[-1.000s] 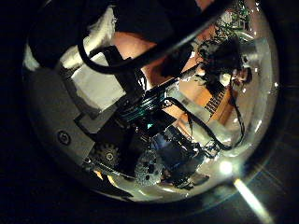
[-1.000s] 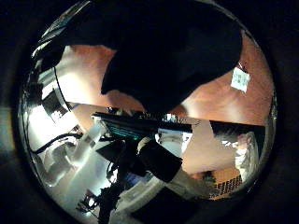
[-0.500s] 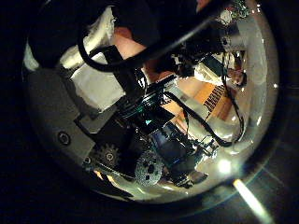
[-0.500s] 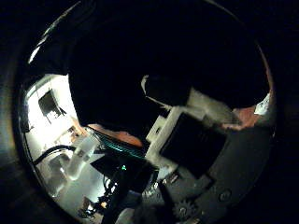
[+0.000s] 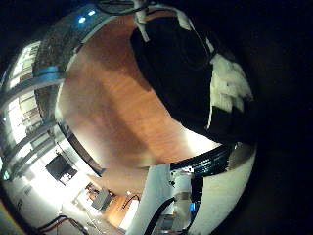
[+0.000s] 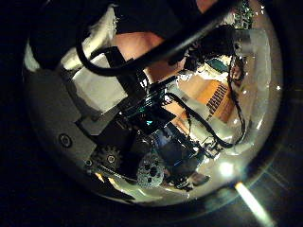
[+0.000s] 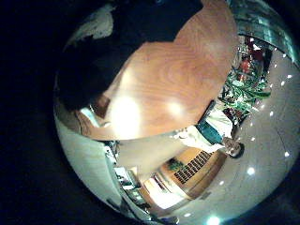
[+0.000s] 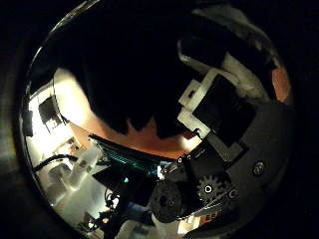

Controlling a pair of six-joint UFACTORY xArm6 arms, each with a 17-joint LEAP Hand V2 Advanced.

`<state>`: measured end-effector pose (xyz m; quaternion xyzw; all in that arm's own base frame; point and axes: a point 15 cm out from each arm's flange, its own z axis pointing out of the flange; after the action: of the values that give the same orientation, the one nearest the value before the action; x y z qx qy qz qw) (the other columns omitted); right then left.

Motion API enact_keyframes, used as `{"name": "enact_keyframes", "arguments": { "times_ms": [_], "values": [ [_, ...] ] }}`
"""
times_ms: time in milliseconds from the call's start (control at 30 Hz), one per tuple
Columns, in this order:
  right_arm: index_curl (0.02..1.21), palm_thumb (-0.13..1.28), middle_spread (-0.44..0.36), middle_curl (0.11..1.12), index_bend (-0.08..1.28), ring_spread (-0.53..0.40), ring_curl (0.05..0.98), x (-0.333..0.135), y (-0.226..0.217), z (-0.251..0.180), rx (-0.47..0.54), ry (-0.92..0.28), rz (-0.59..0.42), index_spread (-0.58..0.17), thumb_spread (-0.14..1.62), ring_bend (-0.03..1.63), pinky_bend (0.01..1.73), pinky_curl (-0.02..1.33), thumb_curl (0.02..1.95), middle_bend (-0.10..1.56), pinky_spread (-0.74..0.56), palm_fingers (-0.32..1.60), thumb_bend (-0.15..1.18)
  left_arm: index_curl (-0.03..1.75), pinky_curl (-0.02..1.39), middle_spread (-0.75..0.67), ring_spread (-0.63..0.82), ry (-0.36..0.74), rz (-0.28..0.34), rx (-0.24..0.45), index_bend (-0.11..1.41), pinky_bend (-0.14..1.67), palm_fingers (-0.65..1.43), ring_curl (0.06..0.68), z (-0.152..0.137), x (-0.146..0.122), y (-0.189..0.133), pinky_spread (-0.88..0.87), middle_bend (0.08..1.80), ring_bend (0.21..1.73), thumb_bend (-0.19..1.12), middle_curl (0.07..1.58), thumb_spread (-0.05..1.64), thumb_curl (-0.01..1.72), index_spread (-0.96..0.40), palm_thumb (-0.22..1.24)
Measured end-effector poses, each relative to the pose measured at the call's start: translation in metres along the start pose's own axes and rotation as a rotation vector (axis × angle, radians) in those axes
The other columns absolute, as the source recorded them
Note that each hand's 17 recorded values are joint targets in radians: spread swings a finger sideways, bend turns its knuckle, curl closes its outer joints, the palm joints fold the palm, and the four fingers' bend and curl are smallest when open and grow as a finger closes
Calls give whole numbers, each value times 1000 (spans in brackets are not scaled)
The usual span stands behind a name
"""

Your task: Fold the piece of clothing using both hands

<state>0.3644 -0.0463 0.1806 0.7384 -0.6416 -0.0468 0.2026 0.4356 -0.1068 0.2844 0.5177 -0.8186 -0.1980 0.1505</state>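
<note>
A dark piece of clothing [image 5: 181, 69] hangs bunched close to my left palm, above the wooden table [image 5: 108, 108]. My left hand's fingers [image 5: 227, 86] curl onto its cloth. The left thumb side view shows the left hand [image 6: 156, 156] with its own parts and a strip of table [image 6: 142, 43]. In the right thumb side view the clothing [image 8: 130, 80] fills much of the picture, and my right hand's fingers [image 8: 221, 112] are curled against it. The right little finger side view shows the clothing [image 7: 117, 47] beside the palm, above the table [image 7: 178, 80].
The table's edge [image 7: 141, 131] runs below the right hand, with the room floor and furniture [image 7: 202, 164] beyond it. Room windows and fittings [image 5: 39, 127] lie past the table's far side.
In the right thumb side view the clothing has come close and fills the picture, and the right hand's fingers have curled in onto it. The left thumb side view has barely changed.
</note>
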Motion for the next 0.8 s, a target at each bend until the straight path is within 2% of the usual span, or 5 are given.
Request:
{"name": "enact_keyframes", "arguments": {
  "times_ms": [200,467,667,800],
  "values": [
    [844,958,-208,891,1006,-226,681,19,35,-39,48,-20,17,-355,1213,1357,1343,704,509,1173,-210,1051,51,1166,831,-453,-406,23,27,-39,701,1147,1127,519,-2,2,33,-590,1213,1437,-16,823,1146,517,-701,657],
    [904,963,-195,910,1007,-221,707,15,77,-90,131,-99,16,-339,1241,1371,1342,764,541,1196,-198,1029,14,1176,835,-451,-405,35,31,-18,689,1140,1131,518,-8,6,61,-591,1209,1433,-15,820,1153,515,-710,650],
    [931,975,-188,915,1000,-218,716,24,75,-143,235,-87,31,-332,1242,1375,1321,796,562,1201,-194,1038,-6,1181,838,-451,-405,46,3,-3,684,1136,1133,518,-13,-5,75,-593,1207,1432,-15,819,1154,514,-715,650],
    [943,976,-186,917,998,-217,721,23,55,-159,247,-81,21,-328,1241,1372,1305,815,571,1197,-193,1042,-9,1185,840,-451,-405,63,-25,-14,674,1135,1132,518,-6,-16,74,-594,1208,1432,-16,819,1154,515,-720,647]
  ]
}}
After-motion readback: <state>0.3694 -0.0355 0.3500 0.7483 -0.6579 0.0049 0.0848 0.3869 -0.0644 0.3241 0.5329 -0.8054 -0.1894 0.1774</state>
